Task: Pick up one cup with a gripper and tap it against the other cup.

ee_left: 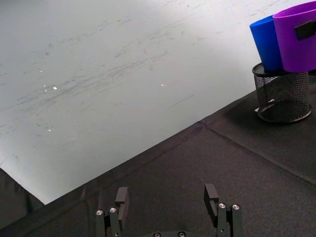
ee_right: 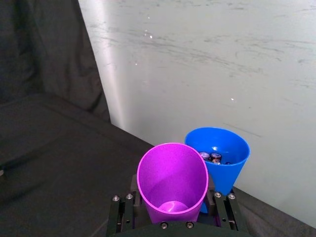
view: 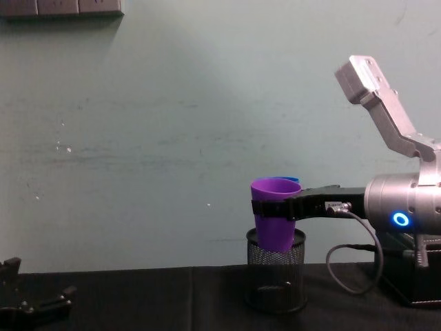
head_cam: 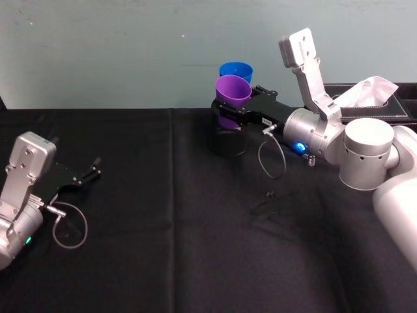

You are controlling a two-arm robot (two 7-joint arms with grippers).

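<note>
The black right gripper (head_cam: 229,112) pinches the smooth purple plastic tapered cup (head_cam: 233,90). The tall blue plastic cup (head_cam: 236,69) stands just beyond its fingertips, apparently touching. The left gripper (ee_left: 168,200) rests spread, well apart.

**Scuffed Pale Wall Behind a Black-Draped Table**

A pale green wall (head_cam: 98,52) ran across the back of the room, marked with faint scuffs and small white specks. Before it stood a table (head_cam: 163,261) covered in black cloth, with a straight seam running front to back through the fabric. At its far right edge sat a dark tissue box (head_cam: 397,109) with a white tissue standing up. Grey wall plates (view: 62,7) hung high on the wall. The light was soft and even.
</note>
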